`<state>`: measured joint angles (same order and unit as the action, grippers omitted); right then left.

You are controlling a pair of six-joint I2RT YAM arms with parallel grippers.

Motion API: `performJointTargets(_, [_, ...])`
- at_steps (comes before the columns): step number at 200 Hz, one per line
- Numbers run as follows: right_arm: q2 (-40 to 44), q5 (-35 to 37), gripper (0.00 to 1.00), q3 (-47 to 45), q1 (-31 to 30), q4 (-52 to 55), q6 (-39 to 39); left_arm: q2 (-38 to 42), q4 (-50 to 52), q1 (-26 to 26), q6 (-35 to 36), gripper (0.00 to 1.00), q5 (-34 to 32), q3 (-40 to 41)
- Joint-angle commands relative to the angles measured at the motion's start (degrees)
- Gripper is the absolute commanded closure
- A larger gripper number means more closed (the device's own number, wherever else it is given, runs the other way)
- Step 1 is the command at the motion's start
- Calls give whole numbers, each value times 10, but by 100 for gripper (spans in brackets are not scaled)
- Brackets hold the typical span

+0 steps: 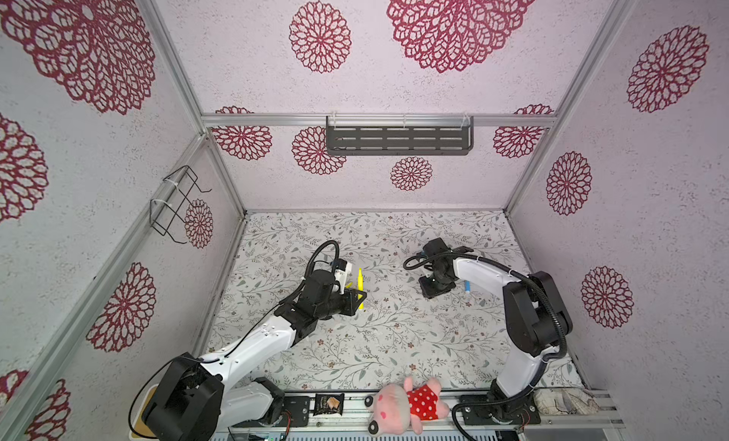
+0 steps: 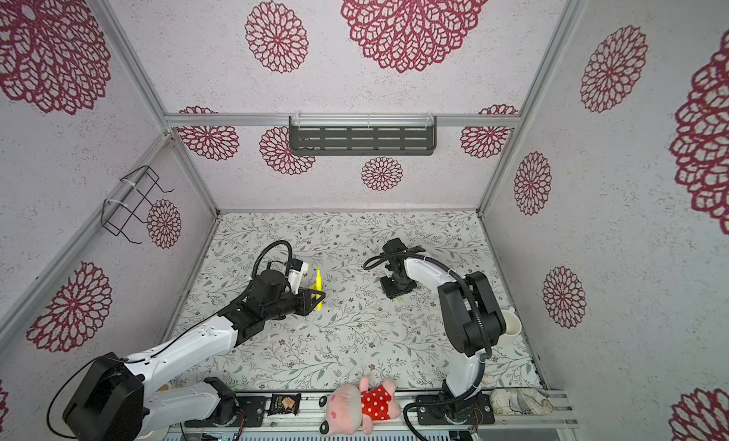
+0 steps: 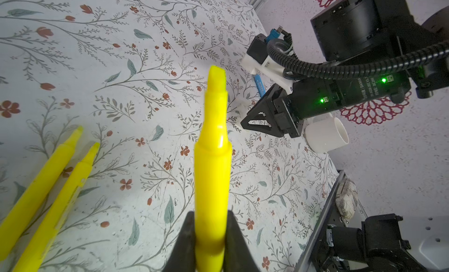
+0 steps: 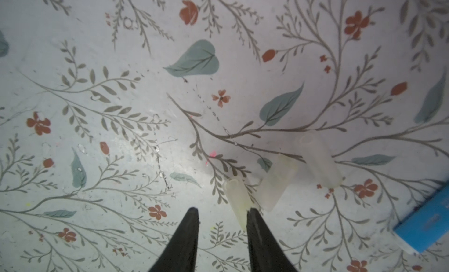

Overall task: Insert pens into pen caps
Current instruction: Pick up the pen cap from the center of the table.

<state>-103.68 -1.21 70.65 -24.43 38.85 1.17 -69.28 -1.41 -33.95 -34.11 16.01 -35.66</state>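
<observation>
- Yellow spare pens (image 3: 36,185), two of them, lie side by side on the table (image 3: 121,52) next to the left arm, tips bare.
- Left gripper (image 3: 211,217): fingers (image 3: 184,239) clamped tight on a third yellow pen (image 3: 212,161), which looks lifted off the table. Its uncapped tip sticks out well past the fingertips.
- Right gripper (image 4: 222,210): low over the pen caps (image 4: 277,183), three whitish tubes lying loose and close together. The fingers stand apart, the nearest cap (image 4: 237,200) lies against the inside of one, and the other is clear of it, so no grip yet.
- Blue pen (image 4: 425,227) lies on the table near the caps. It has a pale end piece; cannot tell if that is a cap.
- Progress, my read: early. No yellow pen is capped; all three are left to do. The step in hand is picking up a cap to meet the held pen.
- Containers: the wire basket (image 1: 156,222) on the left wall and the black shelf (image 1: 398,139) on the back wall show nothing in them.
- White cup (image 3: 323,137) stands by the right arm. Its inside is mostly hidden and nothing is seen in it.
</observation>
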Motion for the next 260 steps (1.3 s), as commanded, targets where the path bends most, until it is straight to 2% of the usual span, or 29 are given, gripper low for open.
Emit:
performJointTargets(1, [-10, 20, 63, 21, -1, 16, -13, 13, -12, 4, -2, 100, 5, 6])
performJointTargets(260, [-40, 22, 65, -18, -9, 11, -13, 2, -8, 4, 5, 100, 7, -9])
